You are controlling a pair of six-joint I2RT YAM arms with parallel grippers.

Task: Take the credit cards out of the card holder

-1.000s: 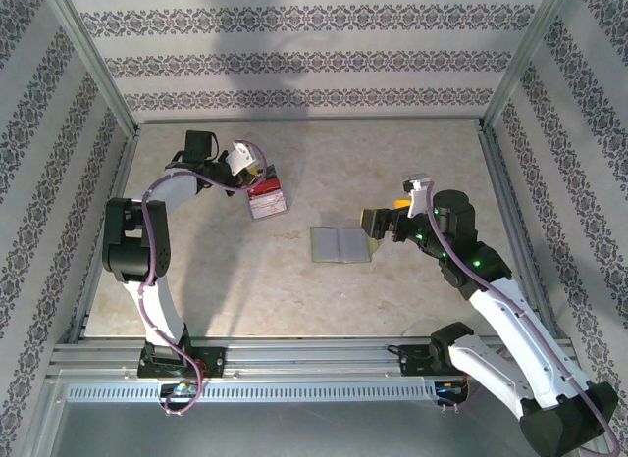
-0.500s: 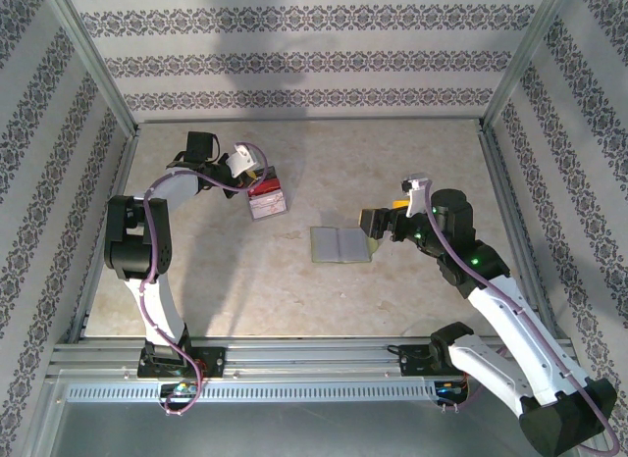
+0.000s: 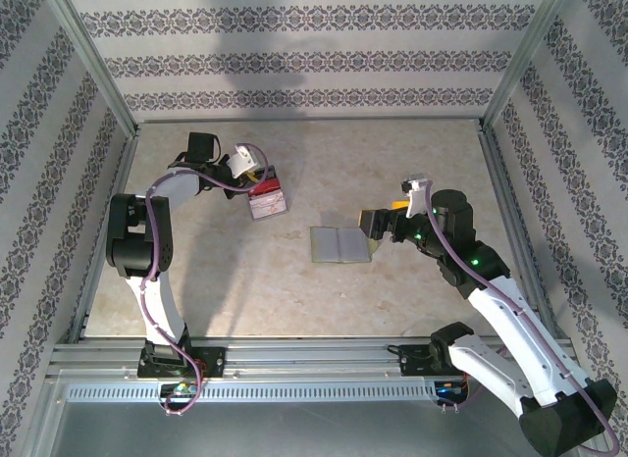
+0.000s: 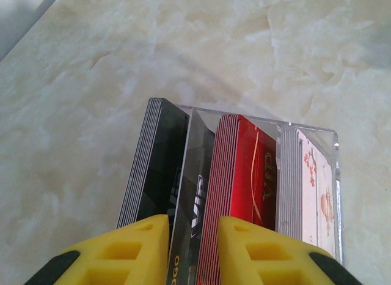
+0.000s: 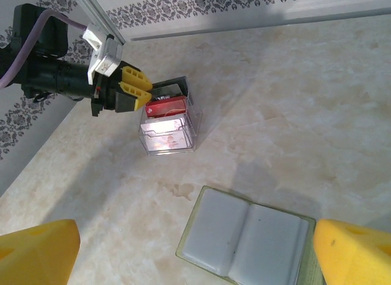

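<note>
The card holder (image 3: 340, 244) lies open flat mid-table, both pale grey inner faces (image 5: 244, 242) up. The credit cards (image 3: 267, 194) stand in black (image 4: 156, 156), red (image 4: 244, 175) and white (image 4: 308, 187) stacks inside a clear box (image 5: 169, 123) at the back left. My left gripper (image 4: 193, 236) reaches into that box with its yellow fingers slightly parted. A single dark grey card (image 4: 195, 175) stands in the gap between them, leaning among the stacks. My right gripper (image 3: 378, 225) hangs wide open just right of the card holder, holding nothing.
Metal frame rails (image 3: 108, 231) and patterned walls close in the marble-look tabletop (image 3: 294, 300) on three sides. A faint stain (image 5: 183, 190) marks the surface between the box and the card holder.
My left gripper's fingers have parted a little around the dark grey card at the box. Neither arm has shifted noticeably.
</note>
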